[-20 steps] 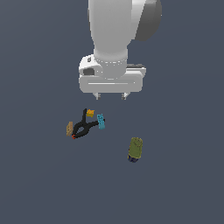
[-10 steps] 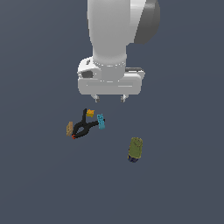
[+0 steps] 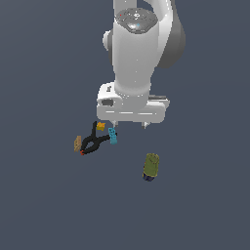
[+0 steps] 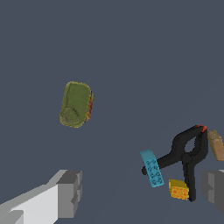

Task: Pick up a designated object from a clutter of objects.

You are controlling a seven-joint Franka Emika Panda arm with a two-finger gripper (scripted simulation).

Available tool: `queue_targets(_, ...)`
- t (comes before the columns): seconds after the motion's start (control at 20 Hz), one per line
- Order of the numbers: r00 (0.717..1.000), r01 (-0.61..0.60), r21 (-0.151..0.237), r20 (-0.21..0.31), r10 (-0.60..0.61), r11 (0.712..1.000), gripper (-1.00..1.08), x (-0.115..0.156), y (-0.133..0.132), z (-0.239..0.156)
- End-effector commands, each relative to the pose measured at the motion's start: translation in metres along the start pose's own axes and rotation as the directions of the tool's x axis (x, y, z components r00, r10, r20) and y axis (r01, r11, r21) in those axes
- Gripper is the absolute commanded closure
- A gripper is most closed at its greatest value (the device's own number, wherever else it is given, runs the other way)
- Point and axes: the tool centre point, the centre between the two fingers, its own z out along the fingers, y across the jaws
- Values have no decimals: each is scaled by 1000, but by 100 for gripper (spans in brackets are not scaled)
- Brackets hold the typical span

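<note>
The olive-green can [image 4: 76, 104] looks small, stiff and probably light, so the gripper [image 4: 142, 192], with jaws spread wide, should clamp its two long sides.

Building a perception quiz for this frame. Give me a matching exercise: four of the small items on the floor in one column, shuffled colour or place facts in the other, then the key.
Column 1
1. small oblong olive-green can
2. black Y-shaped clamp with red tips
3. small orange cube
4. small cyan block

Column 2
A. touches the clamp's handle end, on the side toward the can
B. lies alone, apart from the cluster
C. has a tan block at its red tips
D. sits between the clamp's two handles

Pairs: 1-B, 2-C, 3-D, 4-A
</note>
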Motion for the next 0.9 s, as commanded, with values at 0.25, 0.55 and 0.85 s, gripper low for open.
queue_targets(0.25,997,-83,1,-7,83,997,-92,33,-39,57)
queue_targets(0.55,989,-147,6,-12,147,989,-92,52,-71,106)
queue_targets(0.85,982,-189,11,-14,189,982,-92,60,-92,139)
